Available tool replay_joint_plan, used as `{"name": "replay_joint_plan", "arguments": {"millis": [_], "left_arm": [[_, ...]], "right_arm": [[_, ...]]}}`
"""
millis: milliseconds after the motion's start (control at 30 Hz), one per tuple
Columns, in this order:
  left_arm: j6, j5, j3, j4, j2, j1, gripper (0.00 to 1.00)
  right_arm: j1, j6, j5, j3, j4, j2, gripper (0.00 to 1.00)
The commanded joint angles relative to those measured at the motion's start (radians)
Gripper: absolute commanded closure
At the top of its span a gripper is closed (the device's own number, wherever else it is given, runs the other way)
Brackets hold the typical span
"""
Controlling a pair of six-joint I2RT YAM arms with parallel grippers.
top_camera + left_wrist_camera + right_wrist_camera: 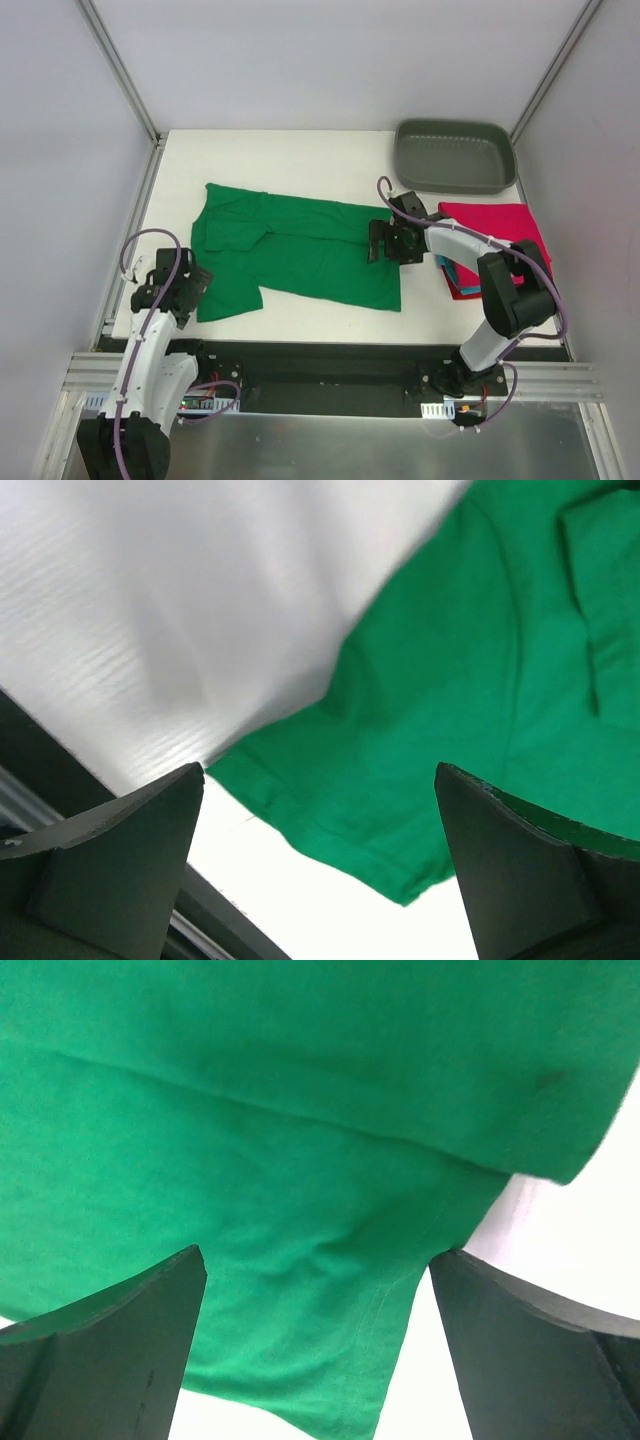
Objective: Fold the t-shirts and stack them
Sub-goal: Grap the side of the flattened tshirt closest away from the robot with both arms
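I see the left gripper [192,279] with its jaws spread as wide as they go and nothing between them. It hangs just off the near-left corner of the green t-shirt [300,245], and in the left wrist view that corner of the cloth [480,680] lies on the white table [300,160] ahead of the fingers [120,860]. I cannot tell whether either finger touches the fabric.

The right gripper [378,241] is just as wide and also grips nothing. It sits over the right edge of the green t-shirt. In the right wrist view a lower corner of the cloth [250,1110] hangs into the gap between the fingers [110,1350], with a folded layer lying across it.

The green t-shirt lies mostly flat in the middle of the table. Its long axis runs left to right, dipping a little toward me at the right. The right end is a straight edge. The left end is uneven, with a flap turned over on top.

Right of it lies a folded stack with the crimson-pink t-shirt [490,222] on top and teal [452,272] and red [465,292] edges showing beneath. The grey tray [450,160] is at the far right corner.
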Motion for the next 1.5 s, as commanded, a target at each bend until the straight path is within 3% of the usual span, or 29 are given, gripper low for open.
{"name": "replay_joint_plan", "arguments": {"millis": [0, 33, 133, 367, 567, 600, 700, 867, 1000, 1267, 1467], "left_arm": [[-0.07, -0.076, -0.015, -0.089, 0.026, 0.007, 0.01], [-0.085, -0.079, -0.021, -0.087, 0.039, 0.009, 0.02], [-0.103, -0.105, -0.038, -0.084, 0.069, 0.009, 0.29], [-0.094, -0.051, -0.113, -0.029, 0.03, 0.01, 0.46], [-0.068, -0.036, -0.133, 0.045, 0.074, 0.013, 0.49], [-0.056, -0.028, -0.13, 0.065, 0.092, 0.013, 0.52], [-0.031, 0.03, -0.115, 0.098, 0.157, 0.015, 0.74], [0.01, 0.094, -0.114, 0.103, 0.183, 0.015, 0.81], [0.008, 0.113, -0.13, 0.098, 0.113, 0.016, 1.0], [0.045, 0.142, -0.116, 0.083, -0.024, 0.015, 1.0], [0.051, 0.154, -0.108, 0.092, -0.085, 0.015, 1.0]], "right_arm": [[-0.005, 0.01, 0.129, 0.017, -0.038, 0.059, 0.04], [-0.005, 0.006, 0.121, 0.025, -0.039, 0.061, 0.04], [-0.003, 0.0, 0.112, 0.024, -0.038, 0.053, 0.04], [-0.009, 0.0, 0.098, 0.008, -0.062, 0.018, 0.04], [-0.009, 0.001, 0.098, -0.005, -0.065, -0.024, 0.04], [-0.011, 0.001, 0.098, -0.009, -0.065, -0.033, 0.04], [-0.011, 0.006, 0.075, -0.03, -0.067, -0.063, 0.04], [-0.009, 0.004, 0.081, -0.044, -0.081, -0.103, 0.04], [-0.009, 0.009, 0.081, -0.045, -0.097, -0.126, 0.04], [0.06, -0.023, 0.044, -0.13, -0.081, -0.293, 0.04], [0.156, 0.11, 0.02, -0.3, -0.054, -0.445, 0.03]]}}
